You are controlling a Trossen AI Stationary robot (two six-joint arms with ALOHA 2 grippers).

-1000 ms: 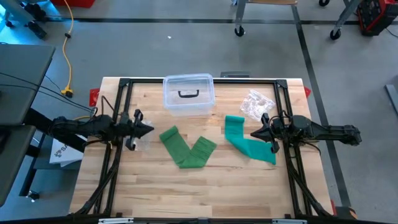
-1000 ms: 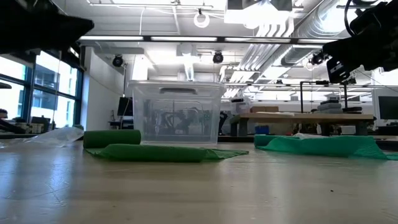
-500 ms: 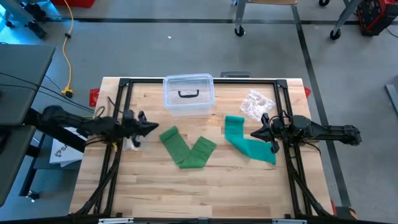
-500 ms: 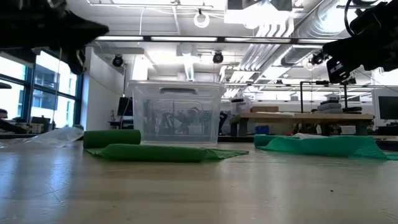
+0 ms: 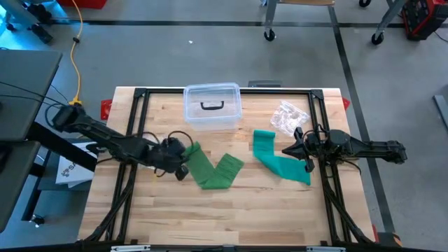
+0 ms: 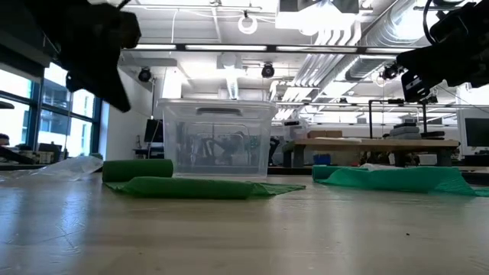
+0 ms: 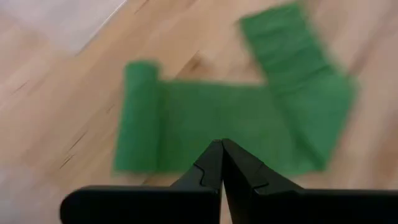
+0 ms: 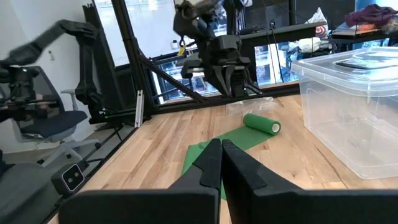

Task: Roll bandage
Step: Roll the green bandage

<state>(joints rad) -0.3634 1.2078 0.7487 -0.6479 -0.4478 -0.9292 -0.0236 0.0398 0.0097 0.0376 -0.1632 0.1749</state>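
since a moment ago the left arm has swung in from the table's left edge, and its left gripper [image 5: 183,159] now hangs just beside the rolled end of the green bandage [image 5: 210,168], above the wood. from its own wrist camera the two dark fingers [image 7: 211,165] are pressed together with nothing between them, pointing down at the bandage [image 7: 249,124], whose rolled end lies to one side and whose loose strip bends off in a v. the bandage lies flat near the middle of the table [image 5: 231,217], in front of the clear plastic box [image 5: 212,106], with its roll at the end nearest the left arm.

the right arm has not shifted: the right gripper [image 5: 287,150] sits over by a second green bandage [image 5: 276,159], crumpled and spread on the right half of the table. its fingers [image 8: 214,158] are also closed tip to tip, holding nothing. from that wrist camera i can see the other arm across the table, the small green roll [image 8: 261,123] and the box [image 8: 354,106]. a crinkled clear wrapper [image 5: 288,116] lies beyond the right gripper, near the table's far edge.
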